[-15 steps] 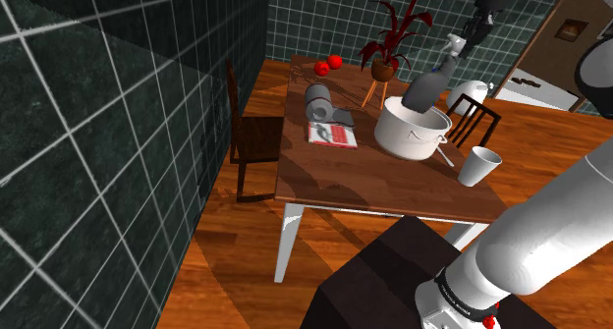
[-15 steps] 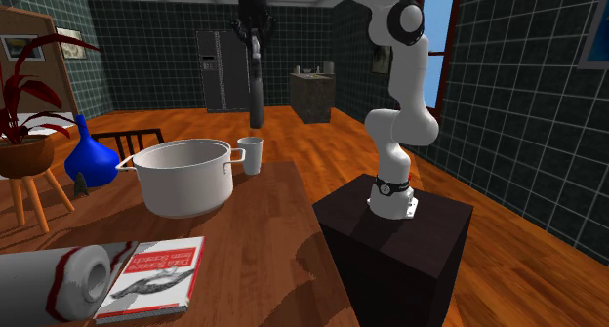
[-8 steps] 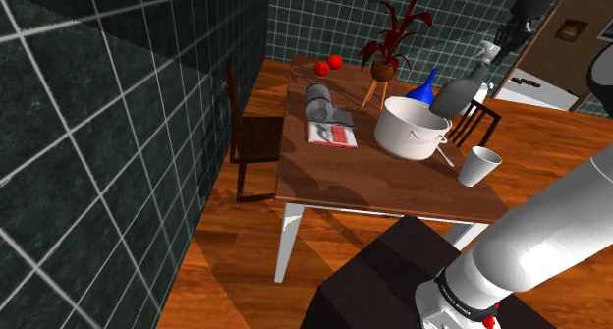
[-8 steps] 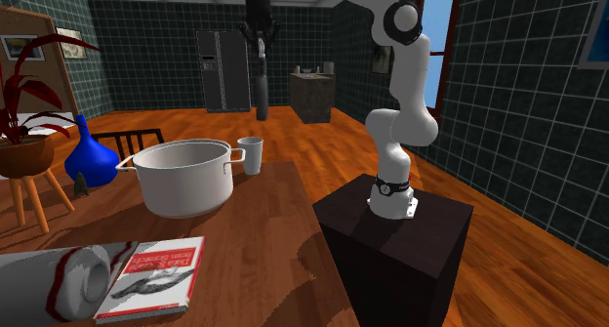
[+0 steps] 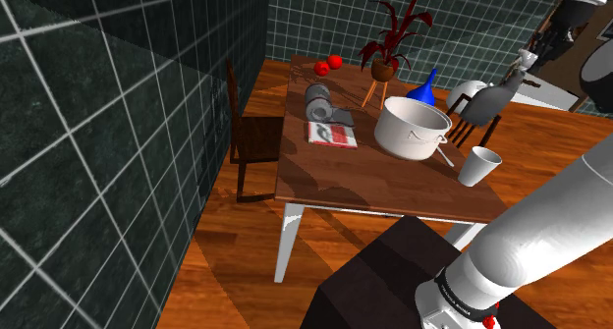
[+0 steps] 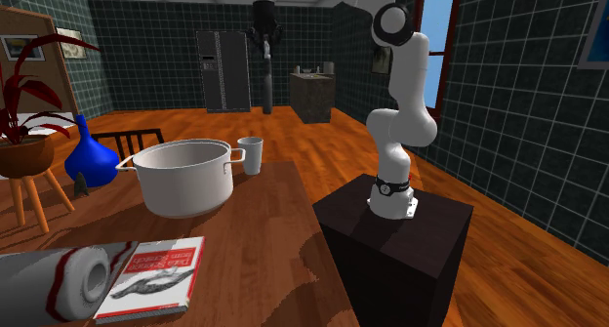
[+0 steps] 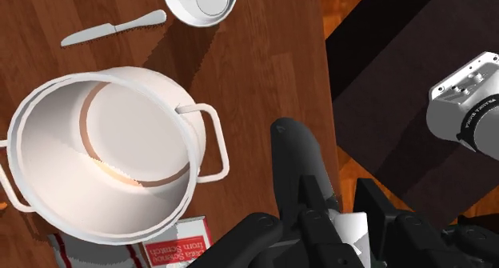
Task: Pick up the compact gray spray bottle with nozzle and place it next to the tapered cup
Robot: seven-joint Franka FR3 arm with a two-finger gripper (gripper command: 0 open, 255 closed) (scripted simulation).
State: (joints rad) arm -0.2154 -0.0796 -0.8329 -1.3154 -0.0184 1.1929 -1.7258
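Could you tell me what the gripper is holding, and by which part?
The gripper holds the dark gray spray bottle by its white nozzle end.

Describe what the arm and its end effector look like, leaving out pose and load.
The arm is made of smooth, rounded white links with dark joints between them. A dark band with small pale lettering rings its base, and a small red spot sits just below it. The end effector is all black and angular.
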